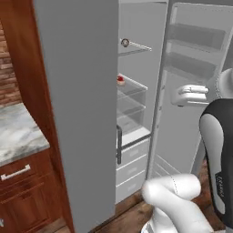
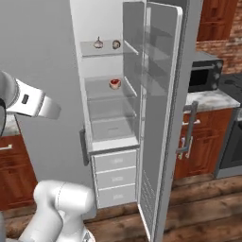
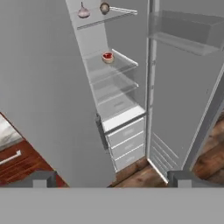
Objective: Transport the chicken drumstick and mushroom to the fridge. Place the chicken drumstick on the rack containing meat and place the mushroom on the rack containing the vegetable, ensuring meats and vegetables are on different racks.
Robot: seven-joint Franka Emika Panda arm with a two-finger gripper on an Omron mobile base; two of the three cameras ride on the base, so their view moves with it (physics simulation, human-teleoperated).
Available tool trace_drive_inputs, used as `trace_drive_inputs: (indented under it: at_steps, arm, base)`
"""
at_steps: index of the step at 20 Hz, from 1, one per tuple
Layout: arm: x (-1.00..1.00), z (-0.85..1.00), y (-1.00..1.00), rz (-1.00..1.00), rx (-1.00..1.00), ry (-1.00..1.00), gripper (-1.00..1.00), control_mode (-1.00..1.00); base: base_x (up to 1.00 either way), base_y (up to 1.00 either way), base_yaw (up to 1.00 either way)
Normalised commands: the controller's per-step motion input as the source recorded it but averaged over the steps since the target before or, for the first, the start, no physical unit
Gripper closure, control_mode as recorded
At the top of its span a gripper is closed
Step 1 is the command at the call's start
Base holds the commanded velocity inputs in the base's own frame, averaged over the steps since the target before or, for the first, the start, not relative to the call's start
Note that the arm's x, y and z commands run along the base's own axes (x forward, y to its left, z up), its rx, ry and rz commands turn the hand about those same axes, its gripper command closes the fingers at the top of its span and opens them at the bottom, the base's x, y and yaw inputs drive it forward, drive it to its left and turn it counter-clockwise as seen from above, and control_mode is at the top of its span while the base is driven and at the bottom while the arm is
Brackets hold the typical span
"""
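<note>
The fridge (image 2: 56,71) stands open, its door (image 2: 160,118) swung to the right. On the top rack (image 2: 101,49) a small brown round mushroom (image 2: 116,44) (image 3: 104,7) (image 1: 125,43) sits beside a pale garlic-like vegetable (image 2: 98,43) (image 3: 83,12). One rack (image 3: 109,65) lower lies the red meat chunk (image 2: 115,83) (image 3: 107,57) (image 1: 120,80). The chicken drumstick is out of view. My gripper (image 3: 112,179) hangs in front of the fridge, well back from the racks. It is open, with nothing between its fingertips (image 3: 43,178).
Two bare glass shelves and white drawers (image 2: 116,177) fill the fridge's lower part. Door bins (image 3: 188,37) line the open door. A marble counter (image 1: 18,132) over wooden cabinets lies left; a microwave (image 2: 205,71) and cabinets (image 2: 198,146) stand right. Wood floor below.
</note>
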Motion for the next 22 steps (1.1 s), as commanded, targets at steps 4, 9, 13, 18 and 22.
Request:
trace_drive_inputs:
  at_steps: [4,9,13,18,22]
  arm:
    - [0.00,0.00,0.00,0.00,0.00,0.00,-1.00,1.00]
    - [0.00,0.00,0.00,0.00,0.00,0.00,-1.00,1.00]
    - [0.00,0.00,0.00,0.00,0.00,0.00,-1.00,1.00]
    - [0.00,0.00,0.00,0.00,0.00,0.00,-1.00,1.00]
    - [0.00,0.00,0.00,0.00,0.00,0.00,-1.00,1.00]
  base:
    - [-1.00,0.67,-0.04]
    - [-1.00,0.16,-0.16]
    - [-0.64,0.07,-0.70]
    - [-0.09,0.12,-0.98]
    - [-0.01,0.06,-1.00]
